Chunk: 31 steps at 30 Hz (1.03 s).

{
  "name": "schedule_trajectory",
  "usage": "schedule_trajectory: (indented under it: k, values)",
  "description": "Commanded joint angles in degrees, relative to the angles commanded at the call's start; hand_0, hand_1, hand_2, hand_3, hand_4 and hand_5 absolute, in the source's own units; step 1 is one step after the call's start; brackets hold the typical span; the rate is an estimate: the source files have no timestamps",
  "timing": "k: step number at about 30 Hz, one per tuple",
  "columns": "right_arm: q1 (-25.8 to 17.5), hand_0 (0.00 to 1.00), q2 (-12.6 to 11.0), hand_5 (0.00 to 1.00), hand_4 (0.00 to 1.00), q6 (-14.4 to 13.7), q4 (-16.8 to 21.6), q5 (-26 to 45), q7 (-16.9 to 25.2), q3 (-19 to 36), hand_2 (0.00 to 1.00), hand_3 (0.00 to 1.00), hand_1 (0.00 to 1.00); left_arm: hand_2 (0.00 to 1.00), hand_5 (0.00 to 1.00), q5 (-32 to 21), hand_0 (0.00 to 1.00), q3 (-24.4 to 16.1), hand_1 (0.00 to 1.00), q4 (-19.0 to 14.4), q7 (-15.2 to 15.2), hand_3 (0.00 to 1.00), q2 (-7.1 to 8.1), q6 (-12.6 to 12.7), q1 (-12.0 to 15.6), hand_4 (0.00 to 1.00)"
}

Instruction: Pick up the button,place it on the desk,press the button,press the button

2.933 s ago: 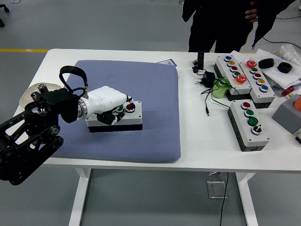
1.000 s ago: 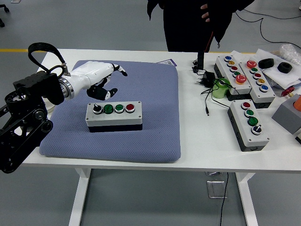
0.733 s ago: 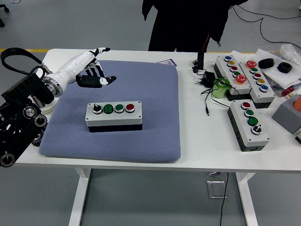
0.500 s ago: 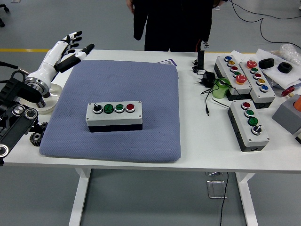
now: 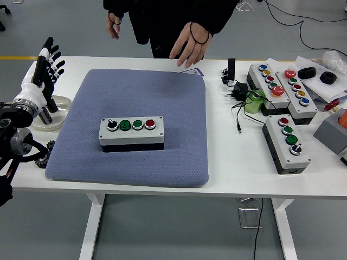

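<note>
A grey button box [image 5: 131, 132] with a black knob, two green buttons and a red button lies on the blue-grey pad [image 5: 162, 97] at the table's left middle. My left hand [image 5: 44, 65] is white with black fingertips. It is raised at the far left edge, fingers spread upward, holding nothing, well clear of the box. My right arm is out of view. A person in dark clothes stands at the far side, one hand [image 5: 190, 46] reaching down over the pad's back edge.
Several more button boxes [image 5: 287, 142] [image 5: 271, 81] stand at the right with black cables [image 5: 238, 92], a green object [image 5: 255, 101] and a grey block [image 5: 332, 132]. A round white dish [image 5: 54, 116] and small gears [image 5: 43, 158] lie left of the pad.
My left hand lifted off the button box, opened and swung back to the far left edge. The person has moved left along the far side and reaches a hand toward the pad.
</note>
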Motion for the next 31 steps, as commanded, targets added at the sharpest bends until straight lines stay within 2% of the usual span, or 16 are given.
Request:
schedule_trajectory:
  k: [6, 20, 31]
  values:
    - [0.25, 0.753, 0.05, 0.145, 0.188, -0.04, 0.00, 0.24, 0.04, -0.08, 0.719, 0.588, 0.710, 0.987, 0.998, -1.53, 0.941, -0.26, 0.936, 0.39, 0.31, 0.998, 0.04, -1.05, -0.09, 0.761]
    - [0.36, 0.753, 0.05, 0.147, 0.188, 0.00, 0.00, 0.23, 0.05, -0.07, 0.719, 0.587, 0.710, 0.985, 0.998, -1.94, 0.942, -0.88, 0.935, 1.07, 0.69, 0.998, 0.31, -1.23, 0.08, 0.748]
    - [0.60, 0.753, 0.05, 0.147, 0.188, -0.05, 0.00, -0.17, 0.10, 0.17, 0.719, 0.587, 0.710, 0.985, 0.998, -2.13, 0.945, -2.00, 0.934, 0.28, 0.62, 0.998, 0.35, -2.10, 0.49, 0.744]
